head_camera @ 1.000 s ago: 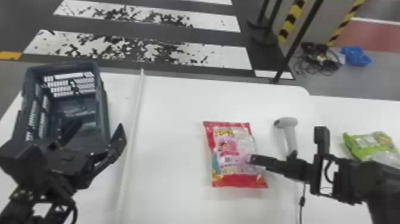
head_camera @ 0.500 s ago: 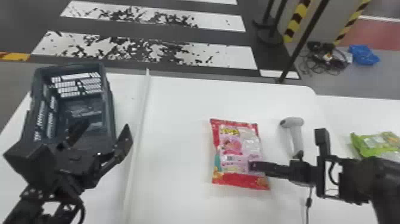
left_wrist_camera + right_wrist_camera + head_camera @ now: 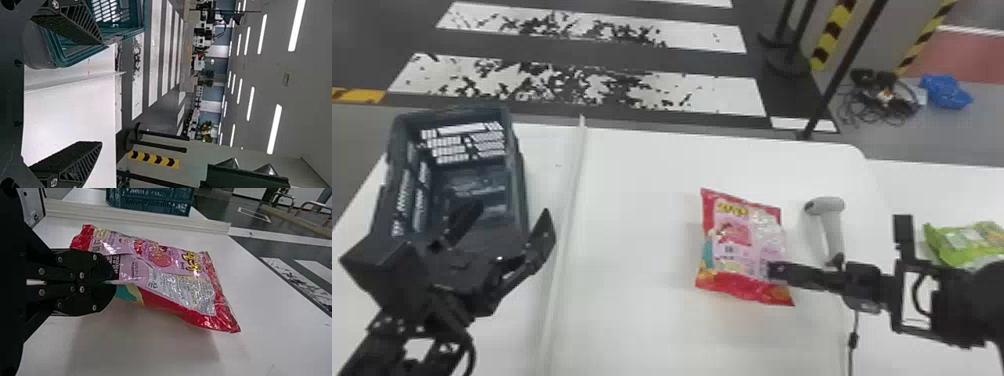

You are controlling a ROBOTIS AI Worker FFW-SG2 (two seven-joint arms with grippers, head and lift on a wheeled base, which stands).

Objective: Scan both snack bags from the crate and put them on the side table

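Changes in the head view, by clock face: the red-and-pink snack bag is turned slightly clockwise and displaced toward 1 o'clock, so that its 3 o'clock side lies nearer the scanner than before. The right gripper, which grips the bag, is shifted toward 2 o'clock since the preceding frame; the upright black part behind it now stands just beside the green bag. Relative to the first frame, the white table appears slightly farther toward 3 o'clock.
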